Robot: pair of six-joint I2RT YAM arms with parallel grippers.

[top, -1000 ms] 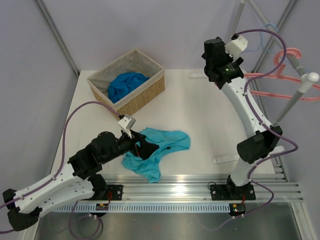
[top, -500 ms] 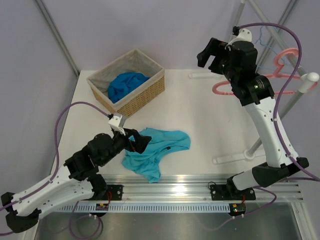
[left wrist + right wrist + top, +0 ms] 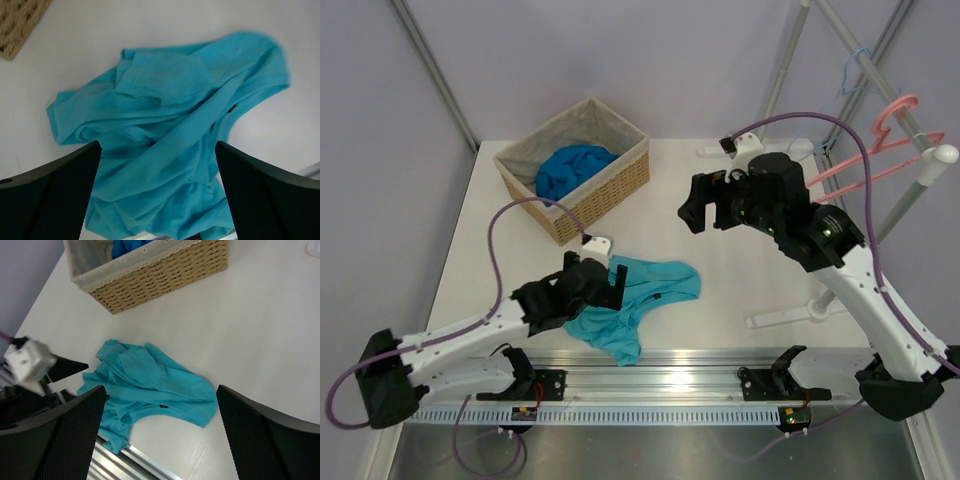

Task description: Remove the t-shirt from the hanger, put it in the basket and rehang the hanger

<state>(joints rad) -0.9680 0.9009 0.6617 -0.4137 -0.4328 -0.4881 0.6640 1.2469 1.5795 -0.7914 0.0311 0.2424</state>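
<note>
Seeing the crumpled light teal cloth t-shirt [image 3: 642, 298] by the white table's [image 3: 720, 290] near edge, well apart from the thin light-blue wire hanger [image 3: 853, 72] far right, and my left claw [image 3: 616, 283] and right claw [image 3: 708, 208] open and empty, I fear a bump could push it off.

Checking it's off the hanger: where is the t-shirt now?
In the top view the t-shirt lies crumpled on the table, left of centre near the front edge, beneath the open left fingers and nearer than the wicker basket.
</note>
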